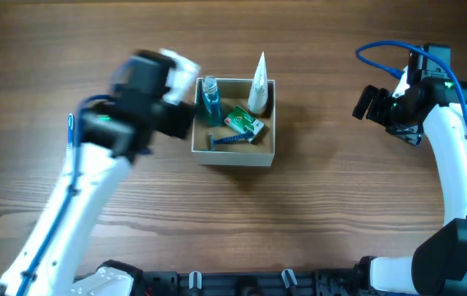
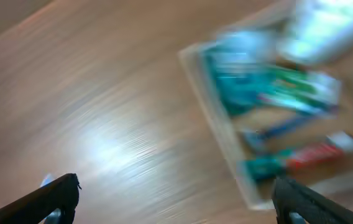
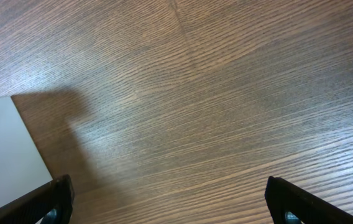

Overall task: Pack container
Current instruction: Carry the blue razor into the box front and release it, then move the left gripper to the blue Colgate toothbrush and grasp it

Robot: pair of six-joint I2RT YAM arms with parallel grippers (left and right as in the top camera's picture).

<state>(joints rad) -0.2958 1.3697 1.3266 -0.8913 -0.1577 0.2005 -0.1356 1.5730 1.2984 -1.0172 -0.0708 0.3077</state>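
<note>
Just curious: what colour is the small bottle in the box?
The small plastic bottle is teal-blue, clearest in overhead view.

Wood-grain table (image 1: 324, 205) with soft sheen, matt white container (image 1: 235, 155) walls, tan cardboard inside, glossy white plastic arms

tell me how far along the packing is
Done: the container holds a bottle, tube, green packet and a blue-handled item. In hand: nothing; the left gripper, blurred beside it, and the right gripper, off aside, are open and empty. Left: a slim blue-and-white item still lies on the table, so packing isn't finished.
</note>
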